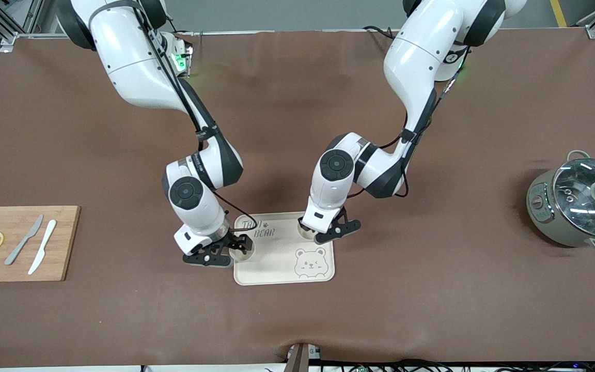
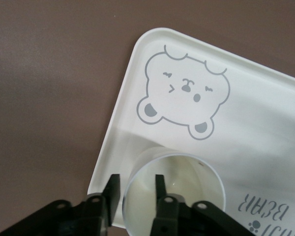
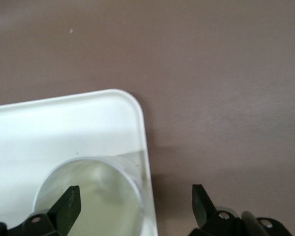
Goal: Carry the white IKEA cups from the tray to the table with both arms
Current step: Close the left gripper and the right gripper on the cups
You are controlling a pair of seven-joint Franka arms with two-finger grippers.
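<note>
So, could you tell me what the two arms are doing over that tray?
Each arm is picking a white cup off the tray. The left gripper has one finger inside and one outside the wall of its cup, closing on it. The right gripper straddles the wall of the other cup, wide open. Both cups stand on the tray.

The tray (image 1: 323,274) bears the printed words "TAIJI BEAR" with a small paw mark at its ten o'clock corner, and a bear face at four o'clock.
</note>
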